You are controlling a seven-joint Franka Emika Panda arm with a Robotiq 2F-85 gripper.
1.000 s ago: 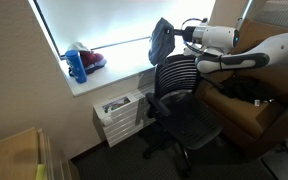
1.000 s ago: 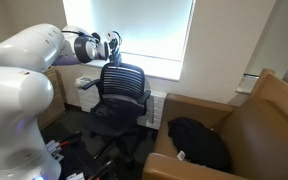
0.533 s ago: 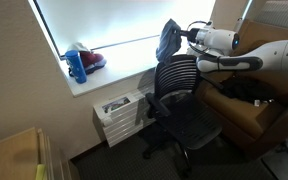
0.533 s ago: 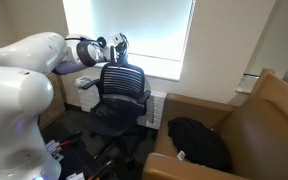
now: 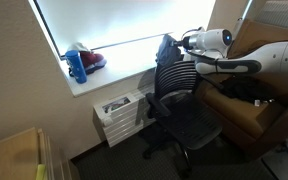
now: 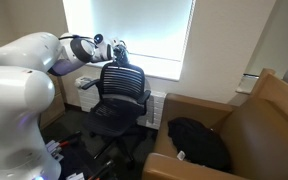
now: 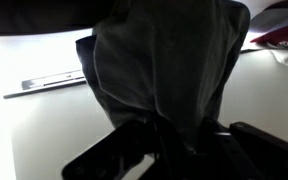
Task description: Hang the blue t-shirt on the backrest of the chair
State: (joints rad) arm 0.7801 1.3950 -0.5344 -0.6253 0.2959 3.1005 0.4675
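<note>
Gripper (image 5: 175, 42) is closed on the blue t-shirt (image 5: 167, 52). In the wrist view the bunched cloth (image 7: 164, 70) is pinched between the two dark fingers (image 7: 109, 160), and the fabric fills most of the frame directly ahead of the hand. The arm comes in level, with the hand held just above the chair's black mesh backrest (image 5: 174, 76). The shirt hangs down from the fingertips, and in both exterior views its lower part meets the top edge of the backrest directly beneath the hand. Whether any cloth lies over the far side of the backrest cannot be told; most of the garment is gathered at the fingers. The chair seat (image 6: 112, 118) is well below the hand. Ahead of the hand, past the shirt, is the bright window sill (image 5: 109, 75). A blue bottle (image 5: 76, 66) and a red item (image 5: 94, 60) stand on the sill touching each other, well off to one side of the hand. A white wall heater (image 5: 119, 115) sits under the sill, below the hand and just beside the chair. Well behind the hand, on the arm's side, is a brown armchair (image 6: 259, 115) with a dark garment (image 6: 199, 140) on its seat.
</note>
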